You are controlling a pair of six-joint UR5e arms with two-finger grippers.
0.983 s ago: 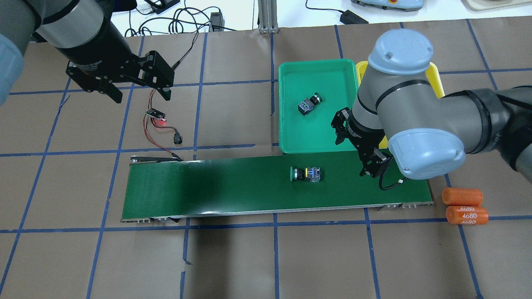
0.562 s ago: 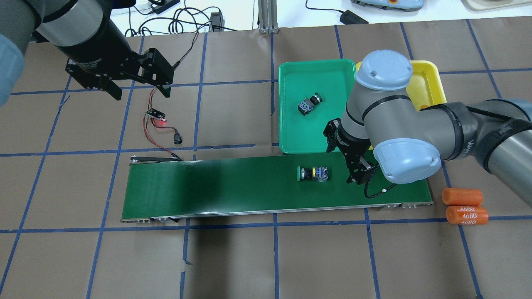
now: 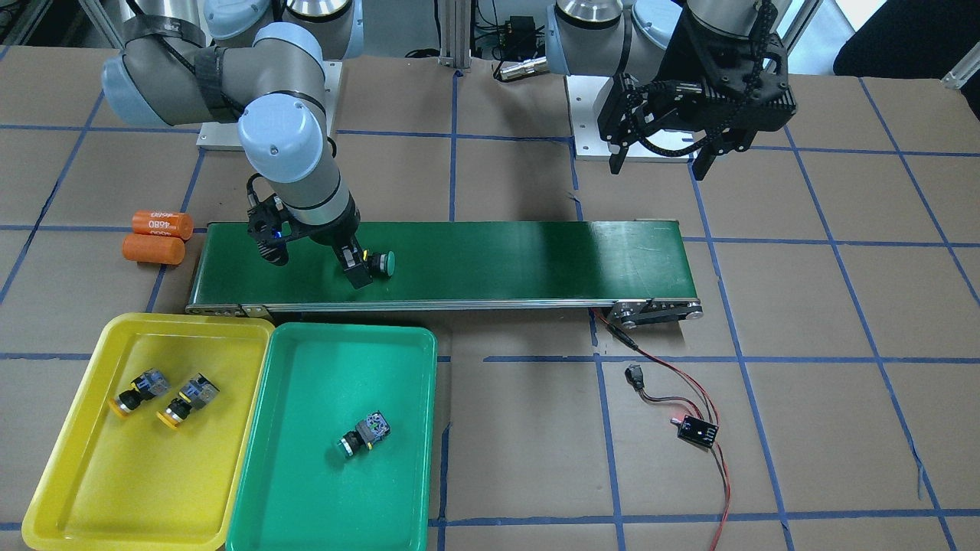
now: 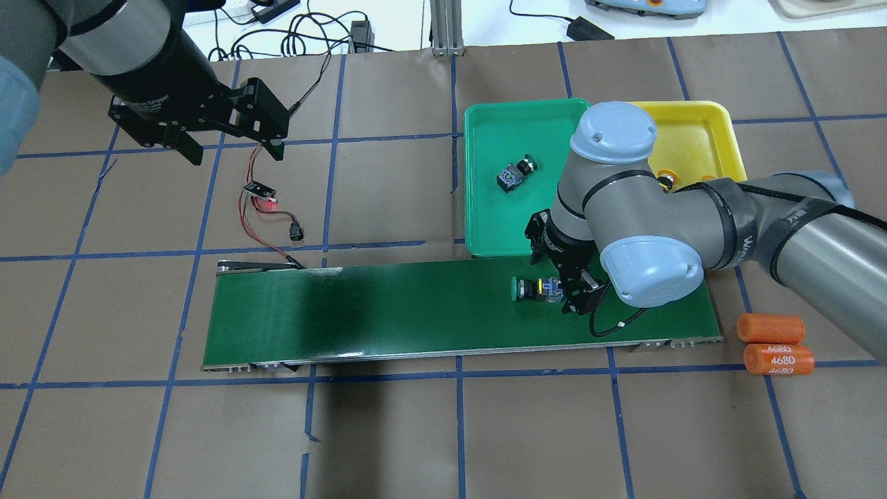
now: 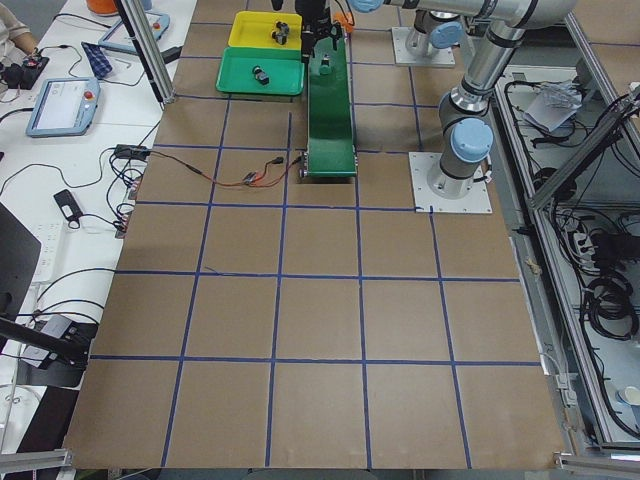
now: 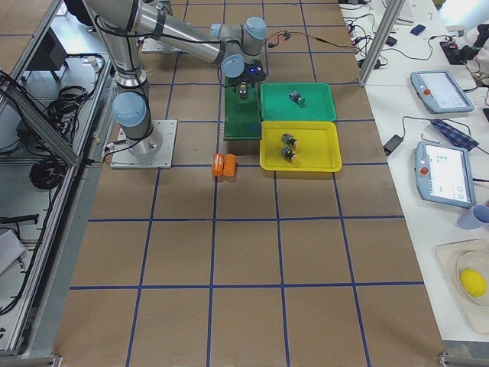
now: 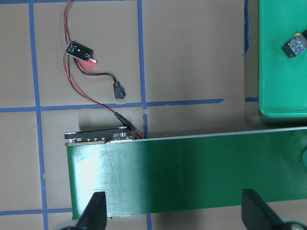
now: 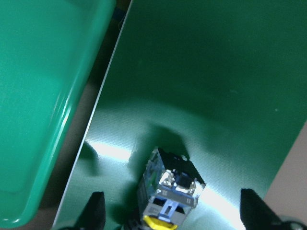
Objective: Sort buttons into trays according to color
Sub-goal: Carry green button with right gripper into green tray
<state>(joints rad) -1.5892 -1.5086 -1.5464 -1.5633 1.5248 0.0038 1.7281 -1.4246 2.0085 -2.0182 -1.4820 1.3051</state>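
Observation:
A green-capped button (image 4: 530, 289) lies on its side on the dark-green conveyor belt (image 4: 381, 312), cap to the left. My right gripper (image 4: 554, 275) is open and hangs low over the button's black-and-blue body. In the right wrist view that body (image 8: 170, 191) sits between the two open fingers. A second button (image 4: 514, 174) lies in the green tray (image 4: 485, 118). The yellow tray (image 3: 76, 474) holds two yellow-capped buttons (image 3: 138, 392) (image 3: 187, 398). My left gripper (image 4: 233, 151) is open and empty, high above the table behind the belt's left end.
Two orange cylinders (image 4: 773, 339) lie off the belt's right end. A small sensor board with red and black wires (image 4: 260, 190) lies behind the belt's left end. The trays stand side by side just behind the belt's right part.
My right arm has swung left and brought its open gripper over the button. The button has travelled right along the belt. The left gripper has barely moved.

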